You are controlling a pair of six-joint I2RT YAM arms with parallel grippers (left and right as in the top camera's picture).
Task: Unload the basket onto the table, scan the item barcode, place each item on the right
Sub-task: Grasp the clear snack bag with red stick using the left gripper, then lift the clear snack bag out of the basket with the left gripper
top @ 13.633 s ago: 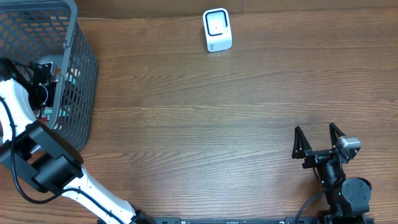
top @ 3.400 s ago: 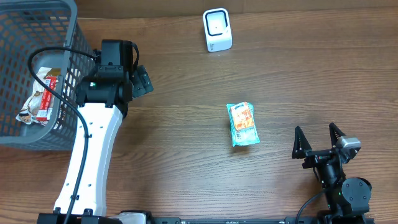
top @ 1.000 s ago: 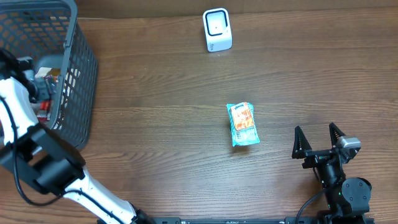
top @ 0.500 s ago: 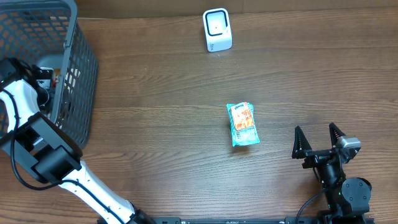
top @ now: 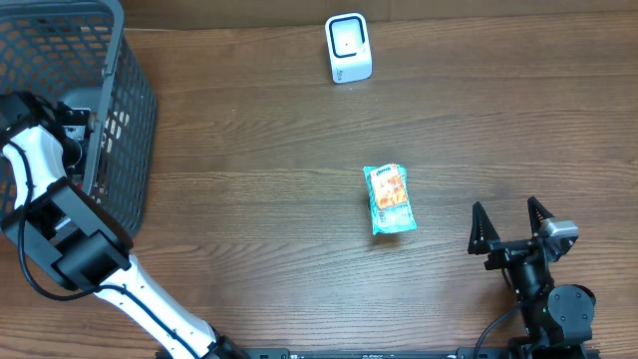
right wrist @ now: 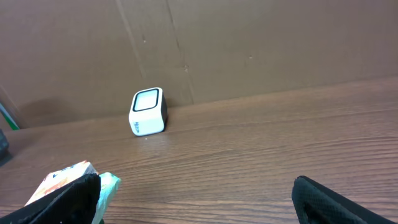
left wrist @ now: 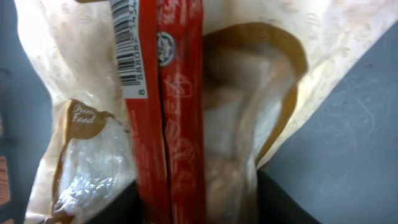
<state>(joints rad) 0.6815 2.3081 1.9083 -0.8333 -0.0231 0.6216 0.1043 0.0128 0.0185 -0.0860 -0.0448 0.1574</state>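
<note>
My left gripper [left wrist: 198, 199] is down inside the grey basket [top: 128, 120], seen from overhead at the far left [top: 76, 124]. Its dark fingers [left wrist: 121, 204] press from both sides on a red stick packet [left wrist: 168, 124] and the beige-and-clear bag [left wrist: 261, 93] under it. The packet's barcode [left wrist: 129, 50] faces the wrist camera. A teal snack packet [top: 390, 199] lies flat mid-table, also at the right wrist view's lower left [right wrist: 62, 180]. The white scanner [top: 349, 48] stands at the back [right wrist: 148, 111]. My right gripper [top: 510, 227] stands open at the front right, nothing between its fingers [right wrist: 196, 202].
The basket's mesh wall rises around the left arm [top: 45, 189]. A brown cardboard wall [right wrist: 249, 43] runs behind the scanner. Bare wooden table [top: 279, 219] lies between basket, snack packet and scanner.
The left wrist has shifted slightly inside the basket and its jaws have come in around the red packet and bag. The right arm, teal packet and scanner have not moved.
</note>
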